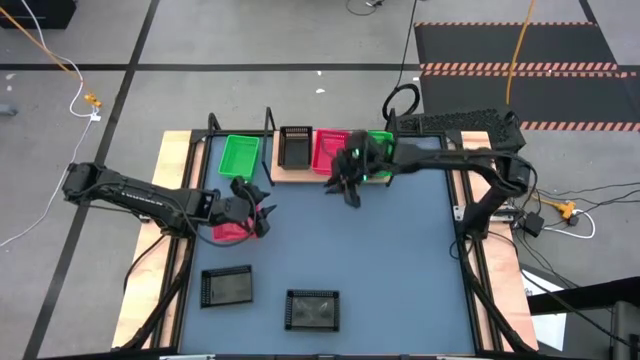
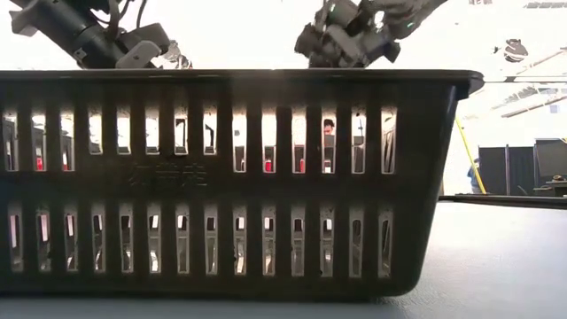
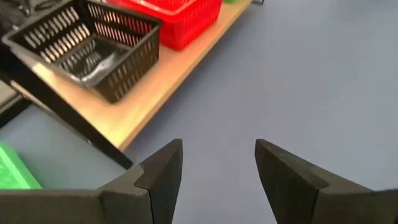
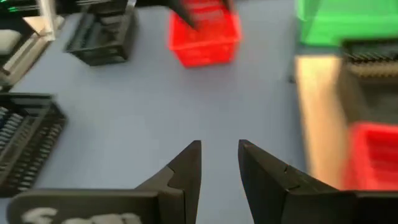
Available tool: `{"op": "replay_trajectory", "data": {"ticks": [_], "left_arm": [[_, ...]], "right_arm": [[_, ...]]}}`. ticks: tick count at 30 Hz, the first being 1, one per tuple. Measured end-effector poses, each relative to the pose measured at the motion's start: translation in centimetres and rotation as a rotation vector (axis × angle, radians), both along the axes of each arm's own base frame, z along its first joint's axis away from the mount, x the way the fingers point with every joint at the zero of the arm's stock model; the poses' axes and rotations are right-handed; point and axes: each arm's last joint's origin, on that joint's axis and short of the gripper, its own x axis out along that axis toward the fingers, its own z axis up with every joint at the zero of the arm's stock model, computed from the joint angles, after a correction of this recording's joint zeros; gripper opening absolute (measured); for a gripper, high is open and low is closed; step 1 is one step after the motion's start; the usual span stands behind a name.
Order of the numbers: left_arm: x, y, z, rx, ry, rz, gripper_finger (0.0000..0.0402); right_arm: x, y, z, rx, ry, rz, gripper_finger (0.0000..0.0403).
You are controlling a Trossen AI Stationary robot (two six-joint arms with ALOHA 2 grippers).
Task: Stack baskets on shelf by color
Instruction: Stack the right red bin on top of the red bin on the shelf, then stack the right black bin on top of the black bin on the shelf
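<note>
The shelf (image 1: 285, 172) lies along the table's far side and carries a black basket (image 1: 295, 147), a pink-red basket (image 1: 328, 150) and a green basket (image 1: 382, 142). Another green basket (image 1: 238, 157) sits just left of it. A pink-red basket (image 1: 230, 233) rests on the table, and two black baskets (image 1: 227, 287) (image 1: 313, 309) stand near the front edge. My left gripper (image 3: 217, 146) is open over bare table beside the loose pink-red basket. My right gripper (image 4: 219, 144) is open over the table in front of the shelf. Neither holds anything.
The blue-grey tabletop (image 1: 400, 260) is bare on its right half. In the low view one black basket (image 2: 239, 186) stands right in front of the camera and hides most of the table. Black frame bars (image 1: 212, 125) rise at the far left of the shelf.
</note>
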Motion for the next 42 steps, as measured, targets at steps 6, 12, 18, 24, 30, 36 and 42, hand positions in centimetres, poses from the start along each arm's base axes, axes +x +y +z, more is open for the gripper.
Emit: {"op": "replay_trajectory", "data": {"ticks": [6,12,18,24,30,36,42], "left_arm": [[-0.2,-0.2,-0.2,-0.072,-0.021,0.049,0.0202],[-0.5,-0.5,-0.5,-0.18,-0.018,0.095,0.0202],[-0.4,-0.4,-0.7,-0.185,-0.067,0.201,0.0202],[0.1,-0.3,-0.5,-0.139,-0.106,0.212,0.0202],[1.3,-0.4,-0.1,-0.083,-0.171,0.174,0.0202],[1.8,-0.6,-0.6,-0.088,-0.138,0.109,0.0202],[2.2,-0.5,-1.0,-0.085,-0.139,0.12,0.0202]], "right_arm": [[0.4,5.4,-2.3,-0.081,-0.228,-0.085,0.01],[-0.6,8.0,-4.6,-0.045,-0.354,-0.141,0.01],[-1.3,9.0,-6.3,-0.199,-0.376,-0.269,0.01],[-0.8,10.1,-7.4,-0.17,-0.374,-0.222,0.01],[-0.8,11.1,-8.0,-0.239,-0.357,-0.068,0.01],[-1.4,13.5,-8.9,-0.31,-0.347,0.35,0.0096],[-0.8,14.7,-7.7,-0.354,-0.167,0.46,0.0068]]}}
